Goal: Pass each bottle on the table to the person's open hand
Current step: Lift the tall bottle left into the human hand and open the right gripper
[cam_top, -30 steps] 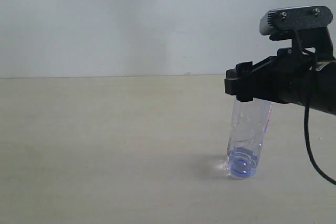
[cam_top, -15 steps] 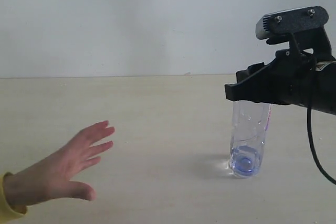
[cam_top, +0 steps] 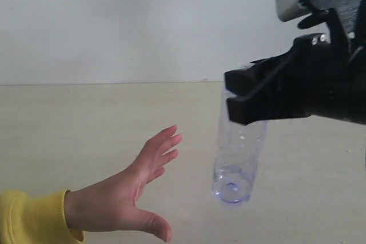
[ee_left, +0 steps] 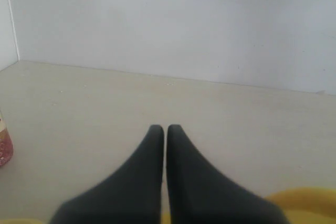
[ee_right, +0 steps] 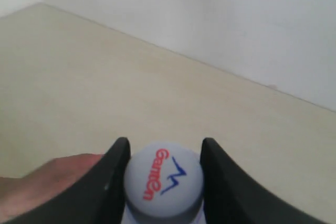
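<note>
The tall clear bluish bottle [cam_top: 237,158] hangs tilted from my right gripper [cam_top: 243,101], which is shut on its neck. In the right wrist view the black fingers [ee_right: 116,166] flank its white cap [ee_right: 164,179], printed in red and blue. The person's open hand [cam_top: 134,190], in a yellow sleeve, is held up just left of the bottle's base, close but apart; its fingers [ee_right: 47,182] also show beside the gripper. My left gripper [ee_left: 166,128] is shut on nothing. The red base of the cream tea bottle [ee_left: 2,148] shows at that view's edge. The crinkled bottle is out of view.
The pale beige table [cam_top: 86,118] runs back to a plain white wall [cam_top: 143,21]. A bit of yellow sleeve [ee_left: 304,203] shows near my left gripper.
My right gripper has carried the bluish bottle off its spot and leftward, nearer the camera. The person's hand came in from the left and reached further right toward the bottle.
</note>
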{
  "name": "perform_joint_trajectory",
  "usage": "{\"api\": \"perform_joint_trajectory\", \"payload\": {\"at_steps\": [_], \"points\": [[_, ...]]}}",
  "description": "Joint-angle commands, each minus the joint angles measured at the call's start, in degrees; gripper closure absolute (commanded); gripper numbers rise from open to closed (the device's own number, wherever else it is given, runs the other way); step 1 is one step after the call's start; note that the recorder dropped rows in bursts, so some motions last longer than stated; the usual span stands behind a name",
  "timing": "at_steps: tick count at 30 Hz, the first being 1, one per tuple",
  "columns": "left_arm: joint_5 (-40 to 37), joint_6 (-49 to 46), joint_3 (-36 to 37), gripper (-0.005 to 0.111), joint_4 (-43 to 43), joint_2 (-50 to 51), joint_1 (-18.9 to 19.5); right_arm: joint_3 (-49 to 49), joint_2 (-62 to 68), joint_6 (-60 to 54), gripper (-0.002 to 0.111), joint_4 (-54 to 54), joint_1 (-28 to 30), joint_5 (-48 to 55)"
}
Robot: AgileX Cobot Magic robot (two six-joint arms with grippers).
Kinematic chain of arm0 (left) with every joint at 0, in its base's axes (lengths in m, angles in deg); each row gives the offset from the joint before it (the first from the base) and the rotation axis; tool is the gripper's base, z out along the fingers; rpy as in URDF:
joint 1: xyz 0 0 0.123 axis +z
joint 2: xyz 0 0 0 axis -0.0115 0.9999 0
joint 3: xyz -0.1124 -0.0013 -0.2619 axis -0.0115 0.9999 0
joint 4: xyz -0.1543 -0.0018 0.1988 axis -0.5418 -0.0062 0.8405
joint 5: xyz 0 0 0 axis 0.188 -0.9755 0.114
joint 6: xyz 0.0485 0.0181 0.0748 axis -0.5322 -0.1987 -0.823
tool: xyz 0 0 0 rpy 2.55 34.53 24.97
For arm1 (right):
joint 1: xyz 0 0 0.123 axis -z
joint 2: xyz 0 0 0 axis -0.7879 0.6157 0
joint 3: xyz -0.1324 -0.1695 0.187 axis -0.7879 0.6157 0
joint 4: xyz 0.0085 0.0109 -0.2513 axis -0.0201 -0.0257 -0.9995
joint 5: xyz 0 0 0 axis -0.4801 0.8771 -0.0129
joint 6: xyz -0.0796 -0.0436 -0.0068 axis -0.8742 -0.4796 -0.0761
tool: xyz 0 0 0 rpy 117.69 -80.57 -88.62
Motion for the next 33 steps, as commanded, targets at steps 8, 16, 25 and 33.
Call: {"api": "perform_joint_trajectory", "payload": {"at_steps": [8,16,25,33], "points": [[0.12,-0.14,-0.22,0.103,0.2,-0.15,0.15,-0.27,2.35,3.36,0.108,-0.02,-18.94,-14.01],[0.12,-0.14,-0.22,0.103,0.2,-0.15,0.15,-3.18,6.06,4.28,0.108,-0.44,-21.65,-14.91],[0.12,-0.14,-0.22,0.103,0.2,-0.15,0.15,-5.12,6.2,2.82,0.069,-0.22,-21.87,-15.63],[0.12,-0.14,-0.22,0.103,0.2,-0.15,0.15,-5.0,3.45,-14.15,0.042,17.23,-19.41,-23.0]]}}
